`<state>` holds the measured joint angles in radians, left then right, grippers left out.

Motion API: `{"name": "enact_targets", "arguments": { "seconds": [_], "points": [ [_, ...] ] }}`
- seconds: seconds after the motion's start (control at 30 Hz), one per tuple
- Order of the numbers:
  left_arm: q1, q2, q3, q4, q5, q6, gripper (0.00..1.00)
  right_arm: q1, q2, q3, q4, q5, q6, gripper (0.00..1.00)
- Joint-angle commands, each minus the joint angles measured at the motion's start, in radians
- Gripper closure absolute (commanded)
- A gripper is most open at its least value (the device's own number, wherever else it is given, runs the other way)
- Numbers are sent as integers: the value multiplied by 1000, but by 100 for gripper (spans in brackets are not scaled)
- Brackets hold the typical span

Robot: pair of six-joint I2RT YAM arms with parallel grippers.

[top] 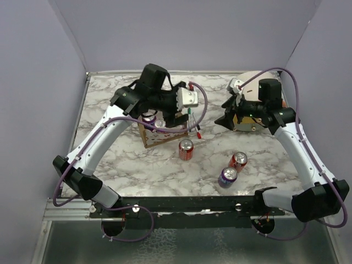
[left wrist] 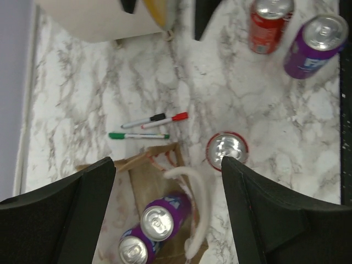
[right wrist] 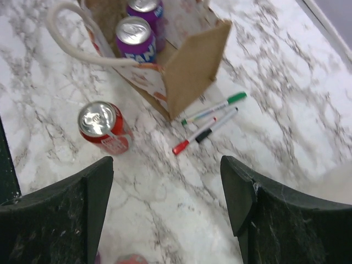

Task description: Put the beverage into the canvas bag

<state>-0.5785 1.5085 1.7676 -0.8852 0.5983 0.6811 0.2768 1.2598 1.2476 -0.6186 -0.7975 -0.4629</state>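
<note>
both grippers spread wide, 2 purple cans in the bag, 3 cans out on the table

starting from the left of the top view: left arm (top: 104,137) bent over the canvas bag (top: 155,138), with the left gripper (left wrist: 168,165) hanging above the bag's open mouth. fingers (left wrist: 66,220) wide apart, clamped on nothing. in the left wrist view, brown bag directly below, white rope handle (left wrist: 195,198) curved over its rim. inside the bag, 2 purple cans (left wrist: 158,223) side by side, silver tops up.

just to the right of the bag, on the marble table (top: 110,99), 3 markers (top: 193,124) lying close together: 1 with black cap, 1 with red cap, 1 with green cap. green one nearest to the bag's corner; touching or not, impossible to tell. in front of the markers, a red can (top: 186,149), upright, just beside the bag but outside of it and apart from it.

further right and nearer to the arm bases, the other red can (top: 238,160) and a lone purple can (top: 227,177). both upright, just beside each other, well apart from the bag.

at the right side, right gripper (right wrist: 165,165) held above the table and turned toward the bag, with the bag, the markers and the nearest red can all in its wrist view. fingers (right wrist: 286,220) spread wide here too, closed on nothing. under and behind this gripper, the cream container (left wrist: 93,22), resting on the table near the far right corner.
</note>
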Motion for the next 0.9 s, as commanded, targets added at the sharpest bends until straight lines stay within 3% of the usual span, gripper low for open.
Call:
{"name": "enact_targets", "arguments": {
  "seconds": [0.0,0.13,0.27,0.87],
  "points": [
    [-154,14,-51,-131,-65,96,21,-134,-93,-87,38,-55,46,22],
    [-281,51,-99,-176,-161,157,21,-270,-149,-121,65,-142,82,21],
    [-348,86,-176,-161,-266,213,15,-302,-159,-111,59,-160,84,20],
    [-353,223,-280,-26,-411,347,4,-306,-125,-136,88,-259,94,20]
  ]
}}
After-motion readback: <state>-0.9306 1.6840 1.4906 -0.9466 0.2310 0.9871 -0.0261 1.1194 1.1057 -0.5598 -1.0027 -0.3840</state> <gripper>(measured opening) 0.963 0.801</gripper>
